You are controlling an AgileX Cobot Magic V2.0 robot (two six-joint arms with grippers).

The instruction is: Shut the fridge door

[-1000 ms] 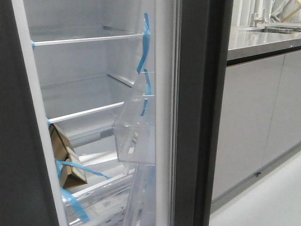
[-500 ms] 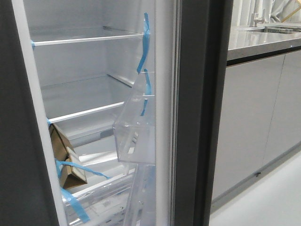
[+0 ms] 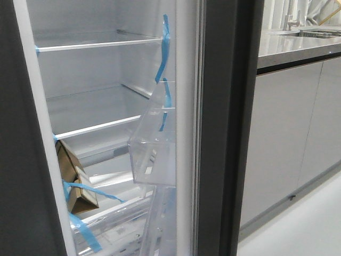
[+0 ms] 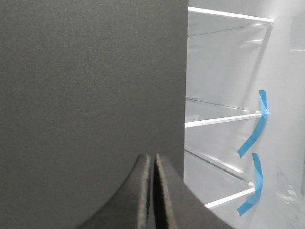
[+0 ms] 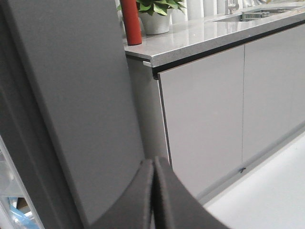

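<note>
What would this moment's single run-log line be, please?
fridge door: open | left gripper: shut, empty | right gripper: shut, empty, near door's outer face

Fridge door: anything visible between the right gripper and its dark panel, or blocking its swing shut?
Nothing visible. In the right wrist view the right gripper, fingers together, faces the fridge door with no object between. In the front view the clear bin sits on the door's lining; nothing protrudes past the shelves.

Pale floor (image 3: 314,224) runs along the foot of the grey cabinets (image 3: 290,138), bare where it shows. Up on the speckled countertop (image 5: 200,36), a red cylinder (image 5: 130,21) stands just beside a white pot (image 5: 157,21) of green leaves.
</note>
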